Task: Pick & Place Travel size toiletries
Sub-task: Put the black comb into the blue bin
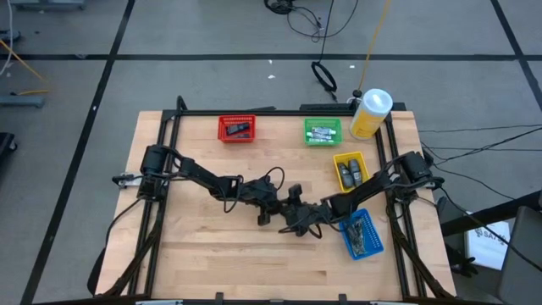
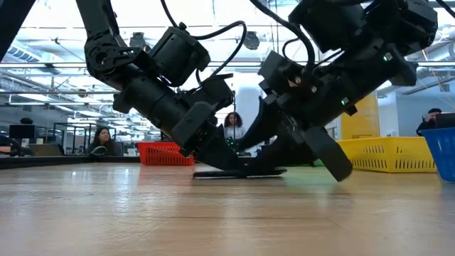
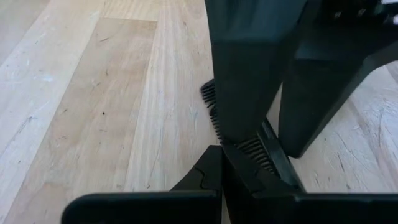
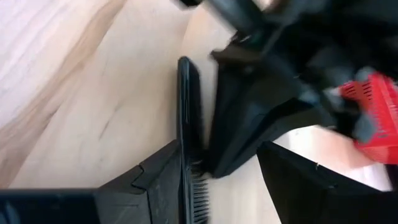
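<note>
A black comb [image 3: 212, 106] lies flat on the wooden table near its middle; it also shows in the low view [image 2: 238, 173] and the right wrist view [image 4: 188, 106]. My left gripper [image 3: 231, 163] is shut by the middle of it, low over the table [image 2: 213, 153]. My right gripper [image 4: 227, 186] is open and comes from the other side [image 2: 284, 153], one finger at the comb and the other standing off beside it. In the high view both grippers meet at the table's middle [image 1: 295, 213] and hide the comb. My left gripper touches the comb's toothed side with its two shut fingers, which slant down from the table's left. The comb lies flat on the table. My right gripper is open; the inner side of one finger [image 4: 163, 174] lies along the comb's spine [image 4: 186, 155].
A red bin [image 1: 236, 128] and a green bin [image 1: 323, 131] stand at the far side. A yellow bin [image 1: 349, 170] and a blue bin [image 1: 362, 234] stand at the right, each holding small items. A large yellow bottle [image 1: 370, 113] stands at the far right corner. People sit beyond the table.
</note>
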